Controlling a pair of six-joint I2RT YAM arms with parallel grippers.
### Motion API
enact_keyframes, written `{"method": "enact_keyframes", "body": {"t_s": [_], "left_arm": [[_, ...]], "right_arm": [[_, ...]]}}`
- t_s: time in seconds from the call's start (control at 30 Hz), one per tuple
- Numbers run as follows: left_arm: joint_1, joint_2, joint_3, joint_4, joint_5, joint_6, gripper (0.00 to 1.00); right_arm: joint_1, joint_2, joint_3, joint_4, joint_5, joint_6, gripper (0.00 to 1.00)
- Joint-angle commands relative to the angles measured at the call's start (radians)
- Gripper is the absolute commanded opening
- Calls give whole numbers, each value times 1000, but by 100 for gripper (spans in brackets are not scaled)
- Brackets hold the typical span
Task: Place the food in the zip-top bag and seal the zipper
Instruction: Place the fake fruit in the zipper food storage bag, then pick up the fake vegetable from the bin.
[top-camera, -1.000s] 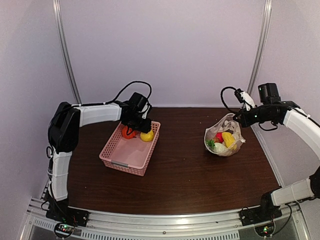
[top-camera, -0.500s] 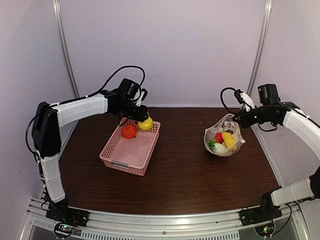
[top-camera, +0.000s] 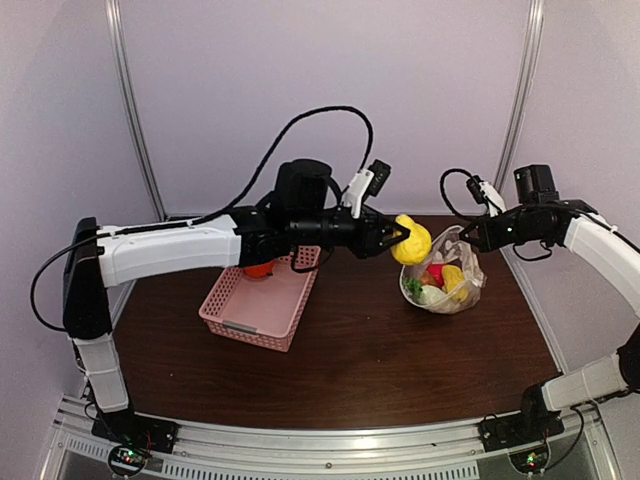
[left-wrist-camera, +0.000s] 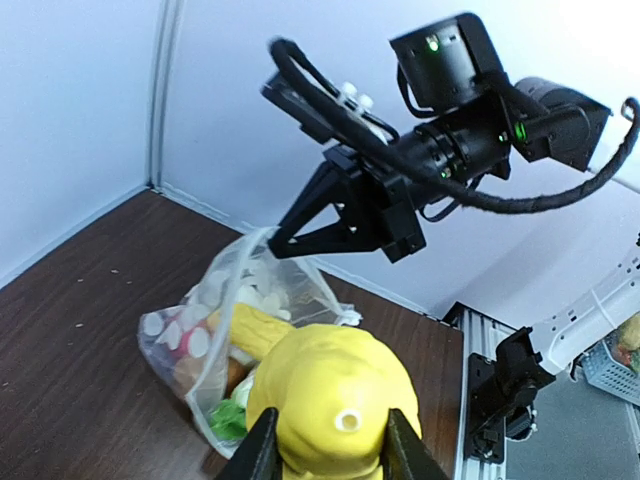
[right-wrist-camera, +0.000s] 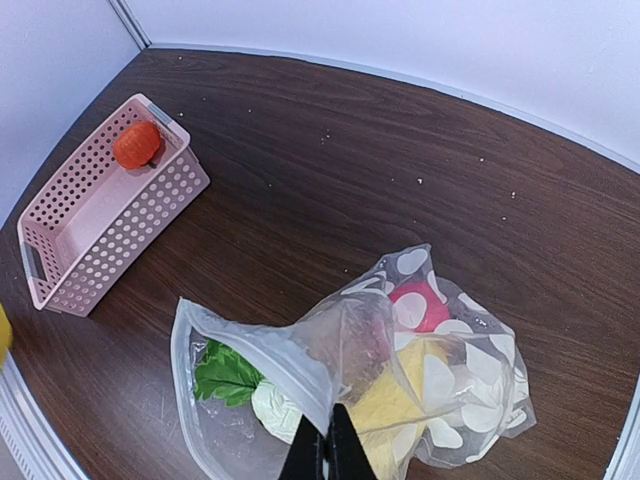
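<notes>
Stretching across the middle of the top view, the left arm is extended from the left edge toward the right of centre. A rounded yellow plastic toy fruit (top-camera: 412, 241) is clamped between the two black fingers of the left gripper (top-camera: 398, 240). In the left wrist view the same fruit (left-wrist-camera: 335, 395) fills the lower centre of the frame, with one finger pressed against each of its sides. It is held in the air just beside the upper left of the clear polka-dotted plastic zip-top bag (top-camera: 447, 283); whether the two touch cannot be told.

The bag is set on the dark brown wooden table (top-camera: 380, 360), right of centre. Its upper edge is pinched and lifted by the right gripper (top-camera: 470, 238), whose fingertips are pressed together on the film at the bottom centre of the right wrist view, so the mouth is held open. Inside the bag (right-wrist-camera: 455, 345) a red toy piece (right-wrist-camera: 412, 300), a yellow toy piece (right-wrist-camera: 395, 395), a green leafy toy piece (right-wrist-camera: 225, 372) and a white toy piece (right-wrist-camera: 278, 405) can be seen.

A pink perforated plastic basket (top-camera: 225, 318) is placed left of centre on the table, well apart from the bag, and one orange toy fruit (right-wrist-camera: 137, 145) is left at its far end.
</notes>
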Motion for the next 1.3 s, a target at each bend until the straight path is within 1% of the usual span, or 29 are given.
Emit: {"method": "enact_keyframes", "body": {"t_s": [0.0,0.13,0.33,0.47,0.57,0.67,0.73,0.8,0.9,0.97,1.0,1.07,1.1,1.17,1.2,1.23,1.27], "left_arm": [[-30,165,123,147,55,-58,29],[-53,271,213,161,19,-85,28],[-56,360,273,159,-112,-130,27],[-56,435,357,99,-147,-134,28],[-56,512,447,25,-130,-136,40],[-56,525,461,5,-107,-147,50],[-56,515,459,-7,-114,-142,59],[-56,497,457,-19,-118,-125,64],[-56,441,437,-28,-108,-102,67],[-56,379,406,-21,-99,-80,67],[-56,323,384,-10,-91,-64,67],[-56,231,318,14,-93,-23,68],[-56,181,285,16,-108,3,68],[-49,100,236,-23,-172,56,71],[-39,69,214,-76,-220,77,74],[-24,49,197,-124,-266,92,75],[-6,38,186,-177,-302,104,76]], "right_arm": [[4,17,50,-16,-75,47,0],[3,19,58,-18,-118,62,0],[4,13,52,-14,-167,67,0],[4,6,38,1,-202,75,0],[3,2,35,11,-221,84,0],[3,1,37,13,-226,88,0],[3,1,39,16,-233,91,0],[2,7,42,15,-248,98,0],[-12,25,55,12,-283,107,0],[-43,38,69,17,-319,121,0],[-63,44,72,25,-315,126,0],[-84,59,77,20,-207,112,0],[-86,66,90,-2,-182,73,0],[-98,69,190,-114,-204,-41,0],[-107,49,214,-130,-174,-66,0],[-108,19,186,-94,-105,-63,0],[-108,-17,122,-7,-34,-37,0]]}}
